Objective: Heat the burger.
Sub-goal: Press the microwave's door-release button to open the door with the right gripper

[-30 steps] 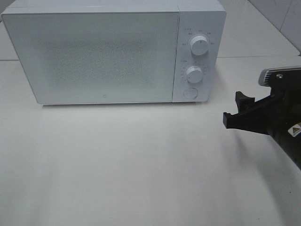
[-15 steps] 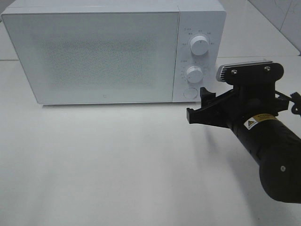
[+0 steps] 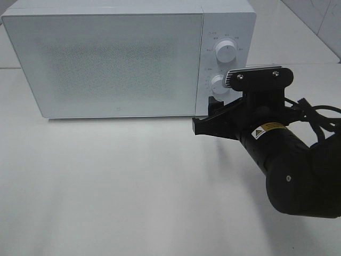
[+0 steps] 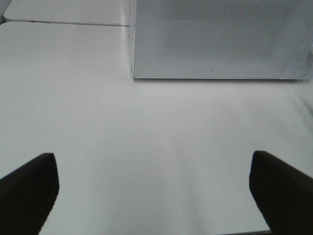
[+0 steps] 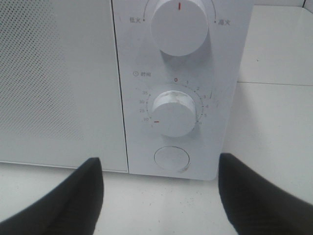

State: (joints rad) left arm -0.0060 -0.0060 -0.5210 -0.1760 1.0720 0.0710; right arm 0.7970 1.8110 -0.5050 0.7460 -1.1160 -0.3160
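The right claw [image 3: 208, 119], released and holding nothing, had travelled from the right edge of the frame to the middle. It now hung close in front of the microwave's [image 3: 106, 64] round button [image 5: 171, 159], below the lower knob [image 5: 173, 113]. The left claw [image 4: 154, 196] hung spread wide and empty over the tabletop [image 3: 106, 186]. The door [image 3: 101, 58] was shut, and the burger's place could not be told. Bare tabletop filled the lower left.
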